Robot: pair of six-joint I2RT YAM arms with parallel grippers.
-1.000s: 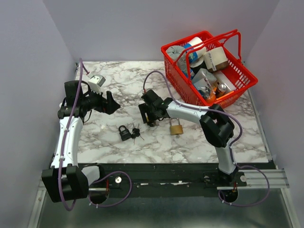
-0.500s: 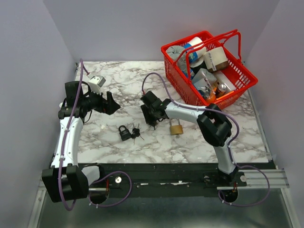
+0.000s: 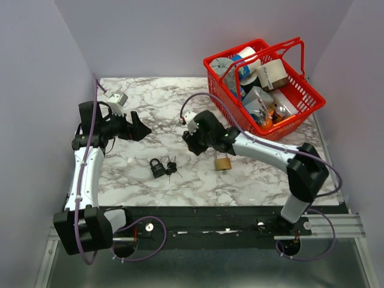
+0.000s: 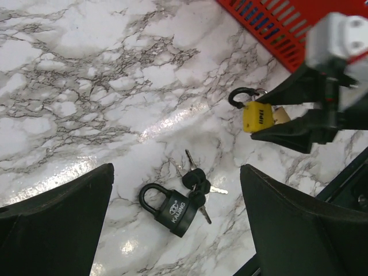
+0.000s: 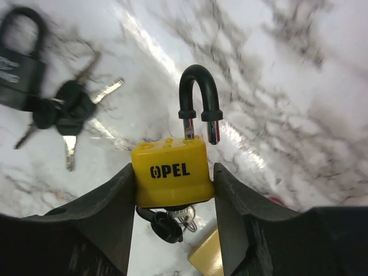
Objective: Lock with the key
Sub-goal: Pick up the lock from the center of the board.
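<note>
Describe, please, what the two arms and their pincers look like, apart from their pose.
The left arm and right arm match: white link shells with black joints. A purple cable loops loosely along each. The left pincer and right pincer have black wedge-shaped fingers, with a pale grey block behind them. I can read no markings on them.
</note>
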